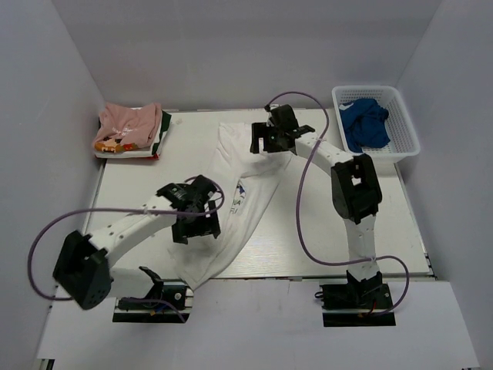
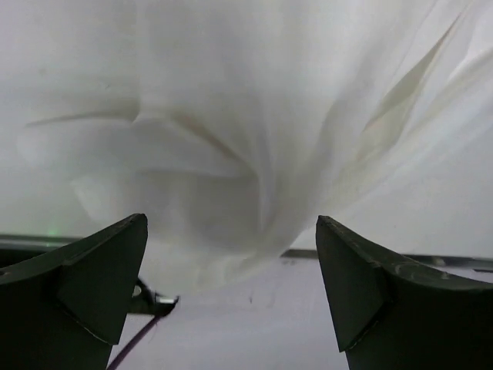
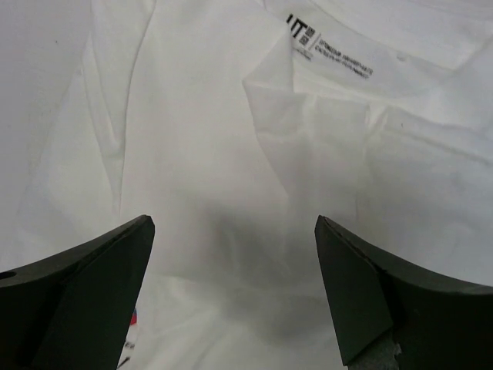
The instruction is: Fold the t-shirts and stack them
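Large white soft-cloth t-shirt (image 1: 254,196) lies as a long diagonal strip mid-frame. Folded pink tee (image 1: 127,123) sits upper left. White one looks limp, light and prone to bunching. Left gripper (image 2: 231,231) and right gripper (image 3: 235,231) are both wide open, empty, over the cloth. Best hold: pinch hem and collar edges.

Table (image 1: 370,231): pale flat top, walled in white on three sides. A white t-shirt (image 1: 258,181) lies on it as a long rumpled diagonal band, from far centre down to the near edge left of centre (small print visible mid-length). Far left corner: folded stack (image 1: 139,148), pink tee (image 1: 131,119) on top. Far right corner: white basket (image 1: 406,145) holding blue cloth (image 1: 363,123).
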`<action>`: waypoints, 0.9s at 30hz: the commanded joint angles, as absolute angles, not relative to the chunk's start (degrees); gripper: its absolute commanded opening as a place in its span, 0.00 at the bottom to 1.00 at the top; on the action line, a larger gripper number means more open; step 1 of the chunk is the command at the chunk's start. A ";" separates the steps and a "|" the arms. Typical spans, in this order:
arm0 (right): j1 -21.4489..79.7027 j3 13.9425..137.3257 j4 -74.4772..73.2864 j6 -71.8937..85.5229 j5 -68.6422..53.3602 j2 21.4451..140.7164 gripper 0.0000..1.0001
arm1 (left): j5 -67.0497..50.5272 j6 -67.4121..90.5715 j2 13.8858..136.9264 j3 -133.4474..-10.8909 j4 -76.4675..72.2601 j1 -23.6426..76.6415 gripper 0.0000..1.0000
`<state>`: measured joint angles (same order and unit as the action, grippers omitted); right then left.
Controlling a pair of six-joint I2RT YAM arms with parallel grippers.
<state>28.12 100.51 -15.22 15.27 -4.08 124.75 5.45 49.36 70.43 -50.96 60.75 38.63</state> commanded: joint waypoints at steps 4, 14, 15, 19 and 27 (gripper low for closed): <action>30.84 89.48 -17.14 18.01 -1.32 117.95 0.90 | 3.00 36.22 82.17 -53.17 48.37 41.57 1.00; 30.59 80.41 -11.85 22.15 -0.88 116.53 0.90 | 5.53 32.61 96.93 -61.60 37.79 43.15 1.00; 30.50 84.94 -13.34 22.24 -0.70 117.67 0.90 | 6.23 32.61 98.68 -63.18 37.79 43.15 1.00; 29.36 90.17 -18.55 23.29 -0.61 123.83 0.90 | 5.19 32.61 106.86 -65.73 37.00 43.15 0.98; 23.74 102.11 -22.49 23.81 -4.04 134.90 0.90 | 3.52 33.74 120.13 -80.22 36.29 43.15 0.95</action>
<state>26.46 99.22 -18.28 23.64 -3.88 128.62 5.50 33.04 112.22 -77.23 45.56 43.07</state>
